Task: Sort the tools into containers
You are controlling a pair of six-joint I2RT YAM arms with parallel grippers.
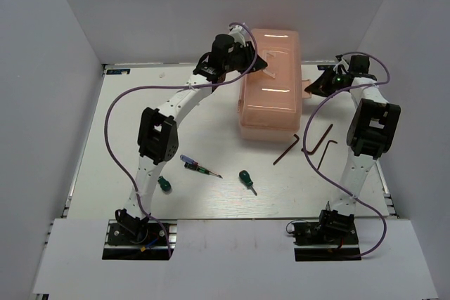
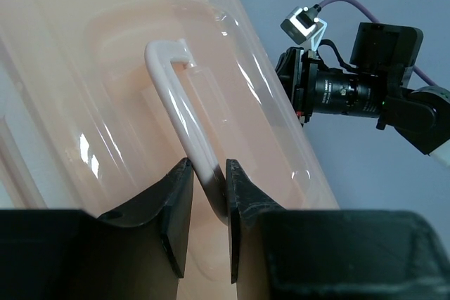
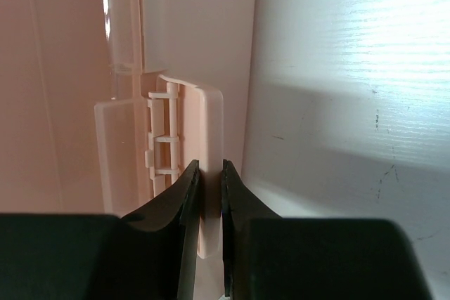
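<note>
While the left hand [image 2: 208, 177] clamps the lid handle [image 2: 177, 107], the right hand [image 3: 209, 175] pinches the latch [image 3: 202, 114].

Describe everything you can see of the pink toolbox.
The toolbox is a peach-pink translucent plastic case, rectangular with rounded corners, lid shut. It sits flat at the far middle of the table. The left hand pinches its paler looped lid handle; the right hand pinches the swung-out latch on its right side.
</note>
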